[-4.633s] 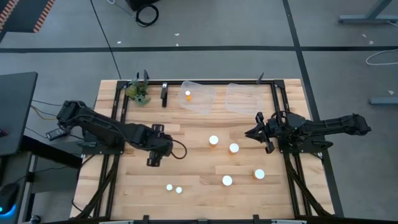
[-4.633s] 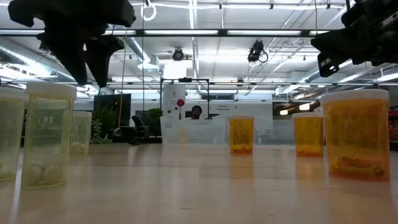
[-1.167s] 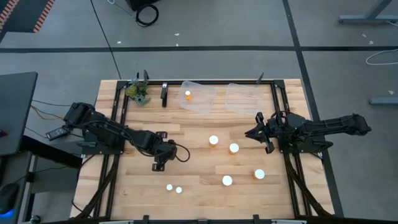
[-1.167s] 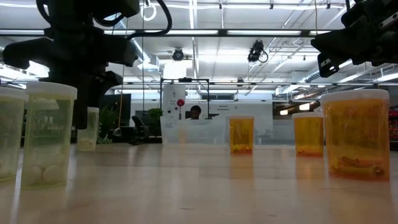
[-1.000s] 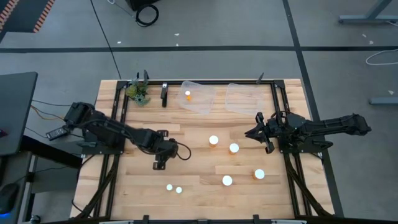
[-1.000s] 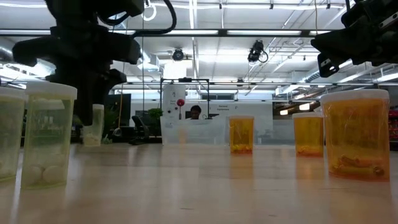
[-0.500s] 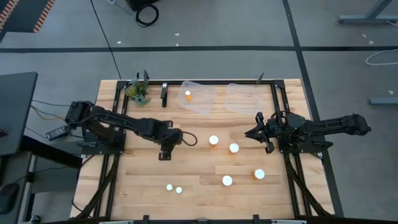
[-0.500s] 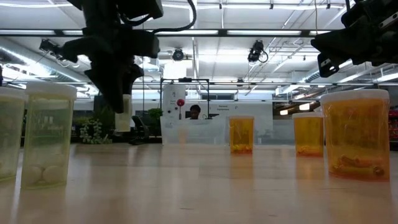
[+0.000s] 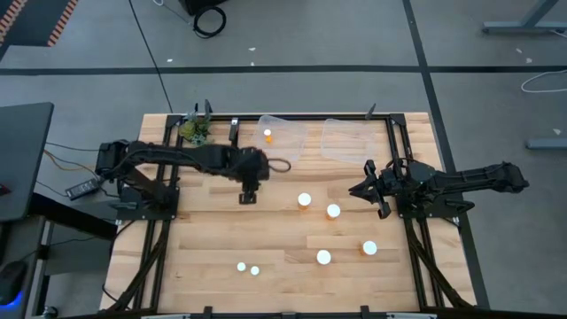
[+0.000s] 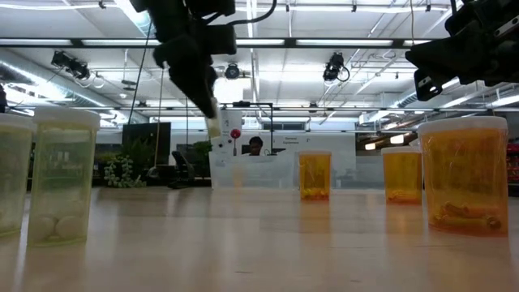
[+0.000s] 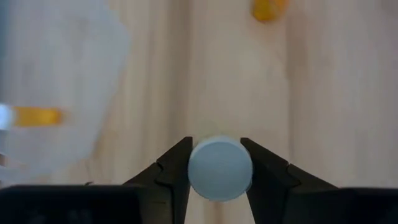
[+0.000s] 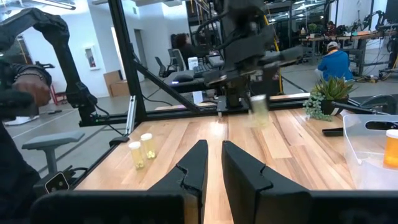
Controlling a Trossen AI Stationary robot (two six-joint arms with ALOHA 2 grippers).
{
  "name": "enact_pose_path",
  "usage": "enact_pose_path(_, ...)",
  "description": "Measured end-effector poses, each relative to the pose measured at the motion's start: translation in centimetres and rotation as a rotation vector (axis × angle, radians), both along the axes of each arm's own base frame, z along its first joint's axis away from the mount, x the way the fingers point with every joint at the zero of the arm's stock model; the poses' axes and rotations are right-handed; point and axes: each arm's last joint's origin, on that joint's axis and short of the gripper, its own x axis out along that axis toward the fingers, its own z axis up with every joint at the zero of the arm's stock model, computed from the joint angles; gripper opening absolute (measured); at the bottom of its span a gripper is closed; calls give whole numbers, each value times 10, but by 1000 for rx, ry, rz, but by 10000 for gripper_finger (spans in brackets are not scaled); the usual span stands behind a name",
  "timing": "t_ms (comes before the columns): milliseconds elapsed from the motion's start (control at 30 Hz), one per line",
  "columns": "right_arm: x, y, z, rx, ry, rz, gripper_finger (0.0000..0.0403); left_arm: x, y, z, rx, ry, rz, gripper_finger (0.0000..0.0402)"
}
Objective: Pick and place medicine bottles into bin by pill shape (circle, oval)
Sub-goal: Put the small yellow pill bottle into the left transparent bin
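A small medicine bottle (image 11: 220,168) is clamped in the left end effector (image 9: 248,196), lifted off the desk (image 9: 266,239) nr the left bin (image 9: 282,138). Carry should be level, release only w/ bottle inside rim. Right end effector (image 9: 365,189) is slightly open, empty.

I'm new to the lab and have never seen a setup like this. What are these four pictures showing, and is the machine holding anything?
Two dark robot arms work at a wooden table. One picture looks straight down, one looks level across the table top, and two come from cameras on the arms' wrists. The left gripper is shut on a small white-capped bottle, lifted clear of the table. The right gripper waits slightly open and empty at its side. Two clear bins sit at the far edge, one with a bottle inside. Six more bottles stand on the table, well away from a small plant.
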Motion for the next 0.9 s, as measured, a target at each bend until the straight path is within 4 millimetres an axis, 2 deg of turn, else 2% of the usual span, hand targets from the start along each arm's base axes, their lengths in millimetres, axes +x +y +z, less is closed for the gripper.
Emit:
enact_pose_path(333,0,0,0,0,0,0,54,7,45,22,82,-139,46,133)
enact_pose_path(700,0,0,0,0,-1,0,54,8,76,43,158,-220,74,133)
enact_pose_path(900,0,0,0,0,0,0,54,26,93,42,190,-206,64,129)
